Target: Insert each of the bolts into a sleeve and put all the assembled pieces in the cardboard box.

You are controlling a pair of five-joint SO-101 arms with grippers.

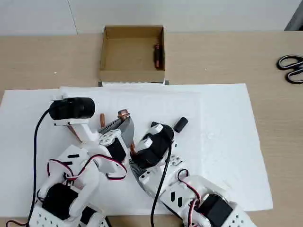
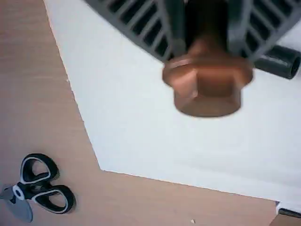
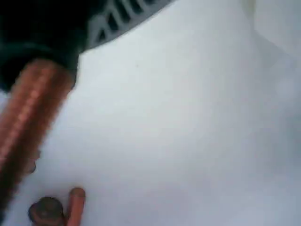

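My left gripper (image 1: 124, 124) is shut on a copper bolt (image 1: 123, 113), whose hex head (image 2: 207, 84) sticks out past the dark ribbed fingers (image 2: 141, 23). Close beside it, my right gripper (image 1: 137, 155) is shut on a black sleeve (image 3: 37, 52) with a copper threaded shaft (image 3: 33, 113) sticking out of it. A loose black sleeve (image 1: 181, 124) lies on the white paper just beyond the right gripper; the same sleeve (image 2: 282, 61) appears in the left wrist view. Another copper bolt (image 1: 102, 119) lies by the left gripper. The cardboard box (image 1: 108, 52) holds one assembled piece (image 1: 157, 56).
A white paper sheet (image 1: 222, 142) covers the wooden table under both arms. Black-handled scissors (image 1: 291, 67) lie at the table's far right edge, also as scissors (image 2: 40, 188). Two small copper parts (image 3: 70, 207) lie on the paper near the left gripper.
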